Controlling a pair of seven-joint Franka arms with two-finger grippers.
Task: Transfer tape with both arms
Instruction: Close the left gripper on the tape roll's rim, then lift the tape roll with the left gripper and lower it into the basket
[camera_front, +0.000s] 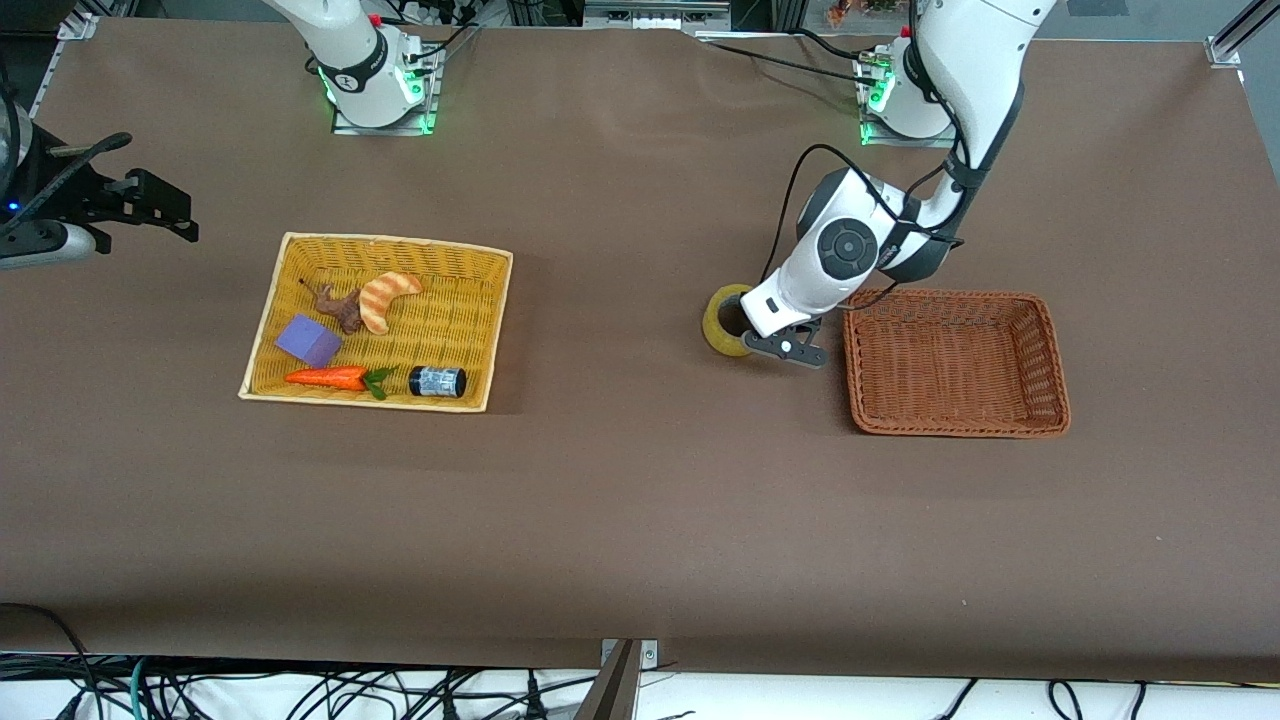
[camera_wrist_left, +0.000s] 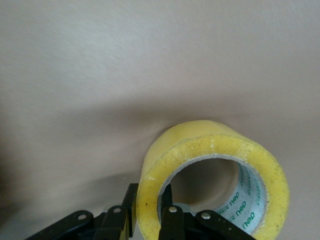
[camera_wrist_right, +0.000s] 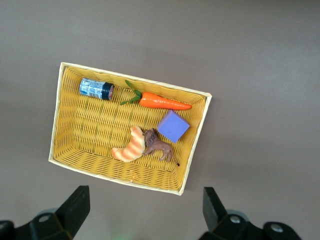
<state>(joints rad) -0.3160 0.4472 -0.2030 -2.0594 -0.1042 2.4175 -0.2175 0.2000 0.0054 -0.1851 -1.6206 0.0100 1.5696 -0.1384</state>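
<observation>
1. Front view: the left gripper (camera_front: 775, 343) is down at the table, just beside the brown basket (camera_front: 1050, 370) on the side toward the right arm's end. It is clamped on the tape (camera_front: 722, 322). The roll lies flat on the table (camera_front: 640, 520), so its wall is easy to pinch.
2. Front view: the right gripper (camera_front: 160, 210) hangs high over the right arm's end of the table, well apart from the tape. That arm waits.
3. Front view: the yellow basket (camera_front: 262, 340) holds a carrot (camera_front: 327, 377), a purple block (camera_front: 308, 340), a croissant (camera_front: 385, 297), a small brown figure (camera_front: 340, 307) and a black can (camera_front: 437, 381). Likely not the tape's destination.
4. Left wrist view: one finger (camera_wrist_left: 172, 220) is inside the roll's hole, the other outside, squeezing the wall. Tape not yet lifted, as far as I can judge.
5. Right wrist view: fingers (camera_wrist_right: 75, 210) are spread wide, empty, looking straight down on the yellow basket.
</observation>
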